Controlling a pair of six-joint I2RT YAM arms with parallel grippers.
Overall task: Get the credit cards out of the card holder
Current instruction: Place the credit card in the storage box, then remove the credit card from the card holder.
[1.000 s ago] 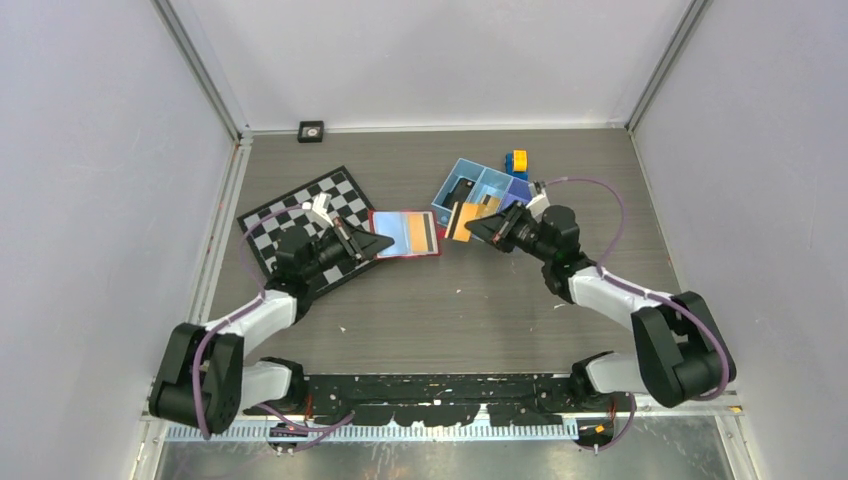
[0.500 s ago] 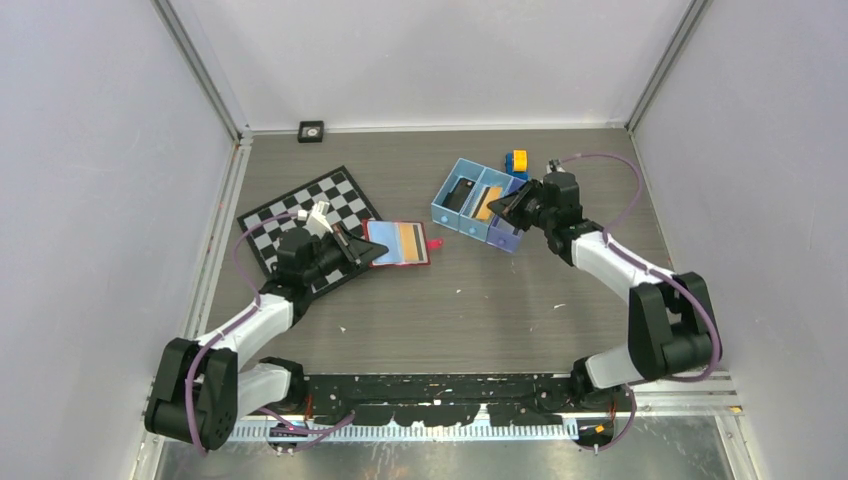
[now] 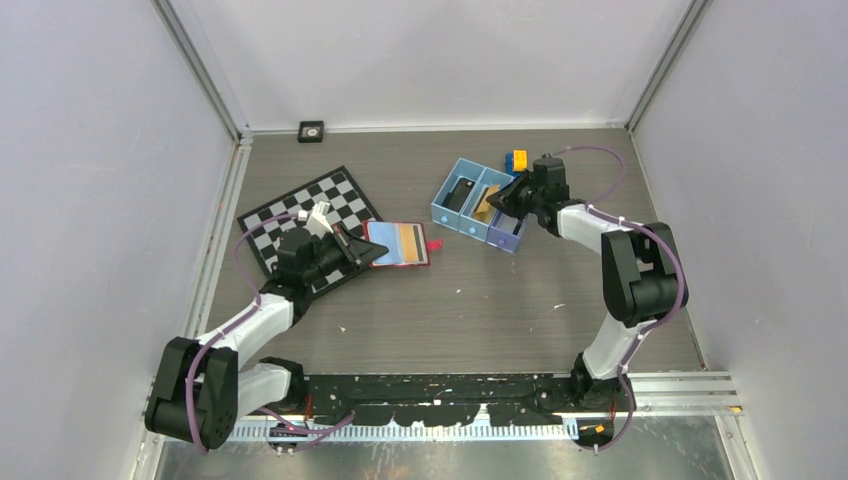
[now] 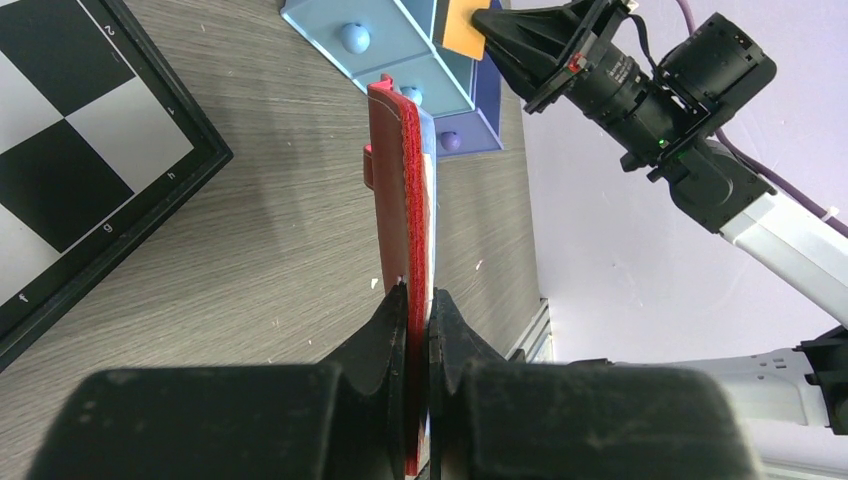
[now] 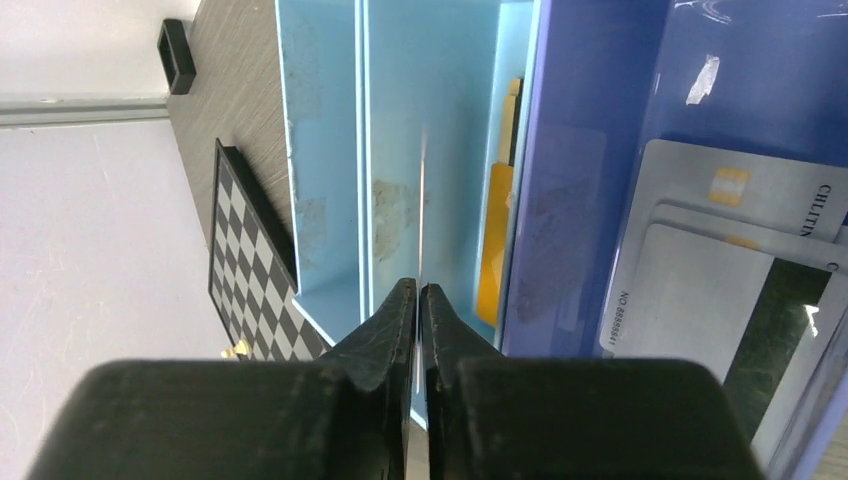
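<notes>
The card holder (image 3: 402, 243), a red wallet with a pale lining, is held open in the air beside the chessboard, and striped cards show inside it. My left gripper (image 3: 378, 250) is shut on its left edge. In the left wrist view the card holder (image 4: 400, 200) stands edge-on between the jaws of the left gripper (image 4: 418, 300). My right gripper (image 3: 508, 198) hangs over the blue tray (image 3: 441, 207), shut on an orange credit card (image 4: 460, 30). The right wrist view shows that card (image 5: 421, 200) edge-on over the middle compartment. Grey-silver cards (image 5: 720, 260) lie in the purple compartment and an orange-gold card (image 5: 495, 250) in the middle one.
A chessboard (image 3: 300, 215) lies under my left arm. A yellow and blue block (image 3: 518, 160) sits behind the tray. A small black square object (image 3: 311, 131) rests at the back wall. White walls close in both sides.
My right gripper has carried the orange card from beside the card holder down and back over the tray. The left gripper has pulled the card holder slightly left and has held still since.
</notes>
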